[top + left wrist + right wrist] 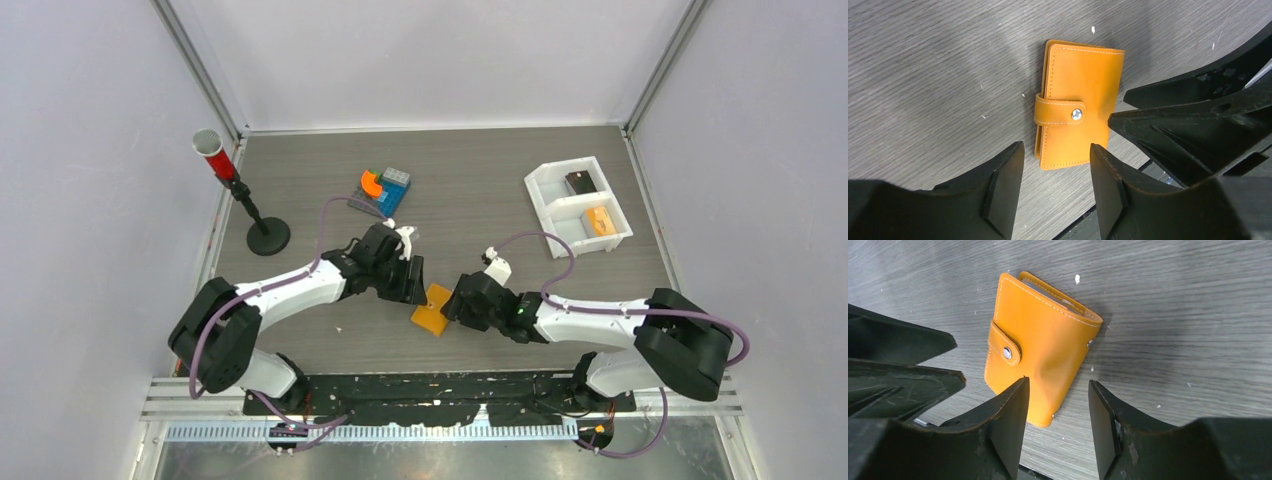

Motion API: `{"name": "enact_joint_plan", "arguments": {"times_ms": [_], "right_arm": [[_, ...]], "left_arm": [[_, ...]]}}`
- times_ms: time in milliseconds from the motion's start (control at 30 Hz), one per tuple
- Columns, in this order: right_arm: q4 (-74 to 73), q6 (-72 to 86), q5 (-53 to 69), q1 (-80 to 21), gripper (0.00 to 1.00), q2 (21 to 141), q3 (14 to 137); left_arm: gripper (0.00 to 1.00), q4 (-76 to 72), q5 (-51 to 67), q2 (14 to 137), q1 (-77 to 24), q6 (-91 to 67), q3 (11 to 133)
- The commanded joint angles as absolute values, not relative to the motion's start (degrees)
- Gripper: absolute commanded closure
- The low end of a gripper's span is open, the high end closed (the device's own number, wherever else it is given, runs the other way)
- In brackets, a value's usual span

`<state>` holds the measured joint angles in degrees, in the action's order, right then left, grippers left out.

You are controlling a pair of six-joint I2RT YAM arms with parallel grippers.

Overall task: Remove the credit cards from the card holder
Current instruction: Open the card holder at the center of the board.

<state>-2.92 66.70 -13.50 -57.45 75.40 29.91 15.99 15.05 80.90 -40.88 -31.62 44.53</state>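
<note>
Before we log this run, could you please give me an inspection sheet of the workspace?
Surface: grey wood-grain table.
Job's things: card holder lies flat, closed, strap snapped; credit cards not seen.
Clutter: white tray far right, toy blocks far centre, red-topped stand far left.
Grippers: left gripper and right gripper open, flanking the holder, not gripping it.
Cables: purple cables along both arms.
Surroundings: pale walls, metal frame.

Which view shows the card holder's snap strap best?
Left wrist: the card holder lies square to the camera, snap strap closed, unobstructed. Right wrist shows the strap too, but skewed. Top external shows only a small orange patch.
</note>
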Motion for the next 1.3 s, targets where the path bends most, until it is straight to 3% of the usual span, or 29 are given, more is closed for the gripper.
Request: {"name": "enact_joint_plan", "arguments": {"times_ms": [0, 267, 400, 500, 567, 1267], "right_arm": [[2.88, 69.33, -16.60, -57.22, 0.46, 77.01, 29.45], [6.21, 70.30, -16.00, -57.22, 0.50, 80.79, 28.92], [7.50, 69.32, -16.93, -57.22, 0.66, 82.10, 28.64], [8.56, 68.14, -17.26, -56.84, 0.87, 81.78, 27.44], [10.40, 66.90, -16.64, -56.66, 0.94, 80.60, 25.98], [13.51, 64.06, -11.10, -56.69, 0.95, 71.07, 22.98]], "left_arm": [[0.48, 11.20, 16.80, 83.11, -41.05, -32.57, 46.22], [0.49, 6.27, 18.28, 84.83, -41.09, -34.50, 42.18], [0.49, 6.06, 18.54, 85.14, -41.13, -34.74, 41.22], [0.49, 7.24, 16.97, 84.20, -41.13, -34.81, 41.05], [0.48, 7.82, 16.00, 83.32, -41.13, -34.52, 41.02], [0.39, 13.08, 14.27, 88.18, -43.24, -32.37, 47.72]]}}
